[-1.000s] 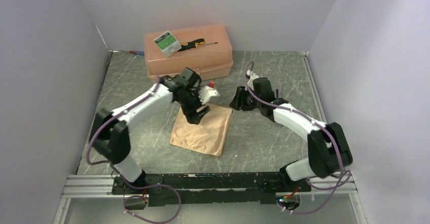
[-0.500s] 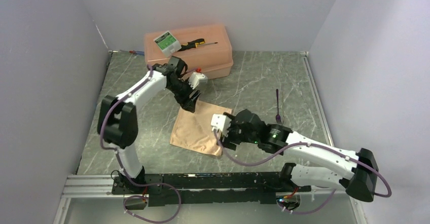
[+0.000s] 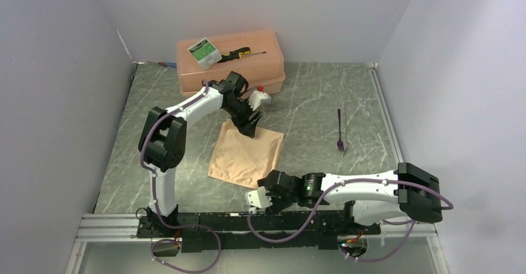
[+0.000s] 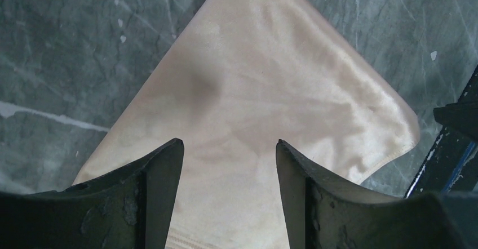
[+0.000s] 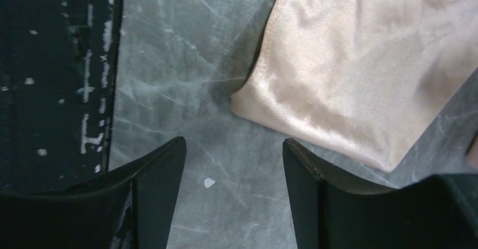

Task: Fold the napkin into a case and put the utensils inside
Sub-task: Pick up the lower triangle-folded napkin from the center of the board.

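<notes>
Napkin [image 3: 245,156] lies flat on the table [image 3: 310,100], mid-workspace, folded to a rough square, not yet a case.

Left gripper [image 4: 228,147]: jaws wide apart over the napkin's far corner, nothing between them (contact with the cloth: cannot tell).

Right gripper [image 5: 234,147]: jaws wide apart, empty, low over bare table just beside the napkin's near right corner.

One utensil, a fork [image 3: 340,131], lies alone on the table, well right of the napkin.

Plastic box [image 3: 248,75] at the far edge, screwdriver [image 3: 239,54] on its lid.
</notes>
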Controlling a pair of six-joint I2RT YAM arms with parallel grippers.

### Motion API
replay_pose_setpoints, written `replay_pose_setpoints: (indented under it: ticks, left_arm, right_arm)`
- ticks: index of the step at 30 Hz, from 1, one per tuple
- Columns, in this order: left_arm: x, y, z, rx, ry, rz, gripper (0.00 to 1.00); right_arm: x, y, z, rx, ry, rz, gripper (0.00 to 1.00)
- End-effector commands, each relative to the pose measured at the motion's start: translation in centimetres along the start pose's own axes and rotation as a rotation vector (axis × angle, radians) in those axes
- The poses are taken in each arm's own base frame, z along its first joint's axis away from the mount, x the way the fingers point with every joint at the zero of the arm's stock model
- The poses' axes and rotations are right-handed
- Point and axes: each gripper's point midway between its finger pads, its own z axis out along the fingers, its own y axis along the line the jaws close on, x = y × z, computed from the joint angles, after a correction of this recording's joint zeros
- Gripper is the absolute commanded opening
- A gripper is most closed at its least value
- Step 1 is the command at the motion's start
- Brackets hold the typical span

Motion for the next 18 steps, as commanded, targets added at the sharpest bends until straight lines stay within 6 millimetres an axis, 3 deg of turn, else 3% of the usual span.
replay_pose_setpoints:
  ticks: [1, 8, 18]
  left_arm:
    - [-0.3, 0.0, 1.6, -0.002, -0.004, 0.013, 0.66]
    - [0.8, -1.3, 3.8, 0.015, 0.044, 0.027, 0.66]
    - [1.9, -1.5, 5.1, 0.007, 0.086, 0.027, 0.65]
  right_arm:
    - [-1.4, -2.6, 0.9, 0.131, -0.047, -0.095, 0.66]
    - [-2.2, -4.4, 2.1, 0.244, -0.08, -0.137, 0.64]
    - [-2.0, -2.7, 3.6, 0.181, -0.095, -0.15, 0.62]
